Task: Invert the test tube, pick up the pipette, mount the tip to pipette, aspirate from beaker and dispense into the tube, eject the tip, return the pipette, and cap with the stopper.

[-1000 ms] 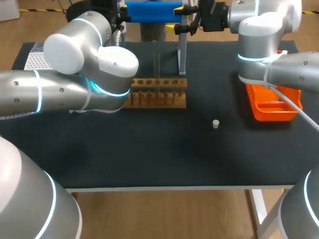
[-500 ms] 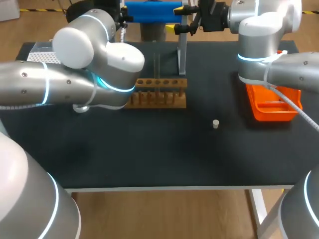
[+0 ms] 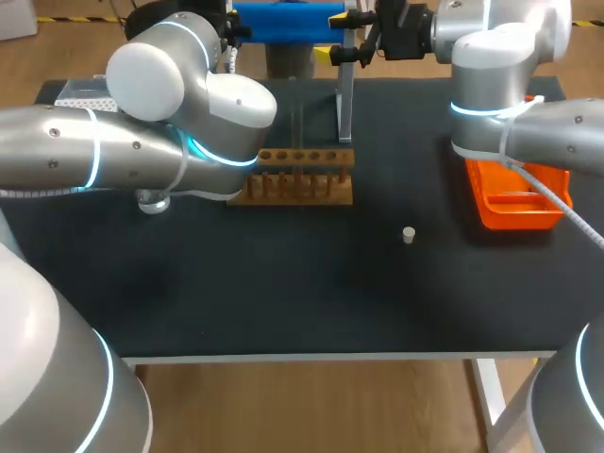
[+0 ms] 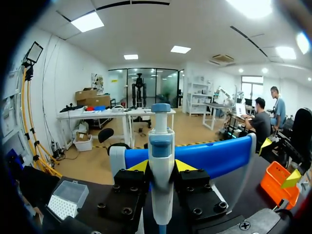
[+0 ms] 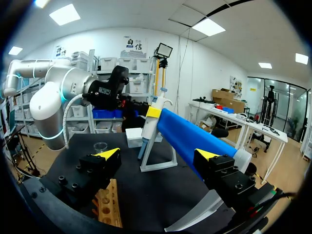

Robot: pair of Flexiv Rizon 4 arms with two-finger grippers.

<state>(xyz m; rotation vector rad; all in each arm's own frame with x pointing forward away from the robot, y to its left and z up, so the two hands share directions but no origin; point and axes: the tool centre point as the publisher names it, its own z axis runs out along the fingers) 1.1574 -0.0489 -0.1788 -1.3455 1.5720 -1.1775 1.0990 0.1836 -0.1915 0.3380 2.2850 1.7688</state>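
Stopper [image 3: 408, 235] — on black table [image 3: 283, 297], pipette [image 4: 161, 161] gripped

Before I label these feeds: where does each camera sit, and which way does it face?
Head view: above and behind, looking down on the table; left arm and right arm enter from its sides.
Left wrist view: on the left wrist, facing outward; left gripper shut on the pipette.
Right wrist view: on the right wrist, facing the left arm; right gripper open.
Shared: both wrist views show pipette and blue stand.
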